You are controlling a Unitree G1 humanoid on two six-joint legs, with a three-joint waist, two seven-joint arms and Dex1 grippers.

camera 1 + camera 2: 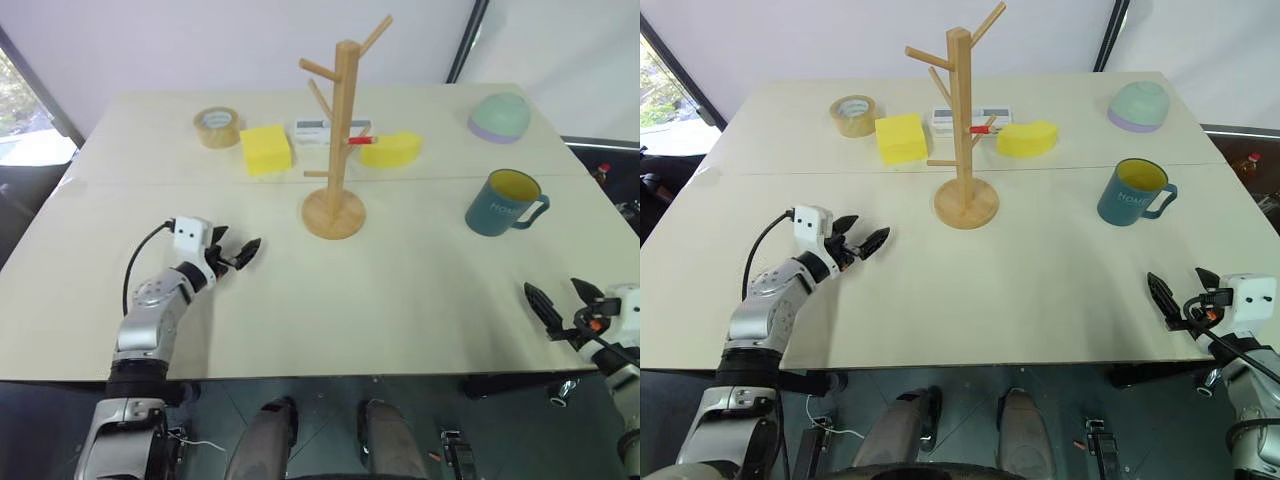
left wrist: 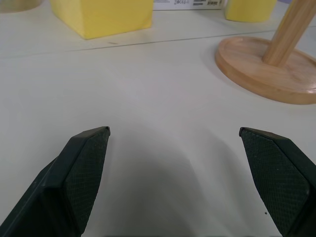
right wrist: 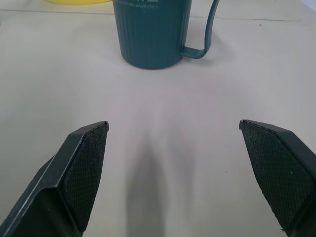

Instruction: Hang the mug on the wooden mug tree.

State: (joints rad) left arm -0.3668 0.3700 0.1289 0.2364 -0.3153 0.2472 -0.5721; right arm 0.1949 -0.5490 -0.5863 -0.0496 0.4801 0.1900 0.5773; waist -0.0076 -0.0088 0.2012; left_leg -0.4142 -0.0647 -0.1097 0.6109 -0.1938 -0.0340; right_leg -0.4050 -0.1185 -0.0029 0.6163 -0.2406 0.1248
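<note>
Standing upright on the table [image 1: 400, 300], right half: the mug [image 1: 505, 203], handle away from the wooden mug tree [image 1: 337, 140] at centre. Head views: right gripper [image 1: 562, 305] nearer, spread wide, empty; left gripper [image 1: 238, 254] open, empty. Right wrist view: mug straight ahead of the fingertips [image 3: 86, 148], apart.

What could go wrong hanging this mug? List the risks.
1. The mug stands upright with its handle turned toward the right edge; the open right gripper could miss the handle or tip it.
2. The mug tree has a small base; a bump while hooking could topple it onto the sponges.
</note>
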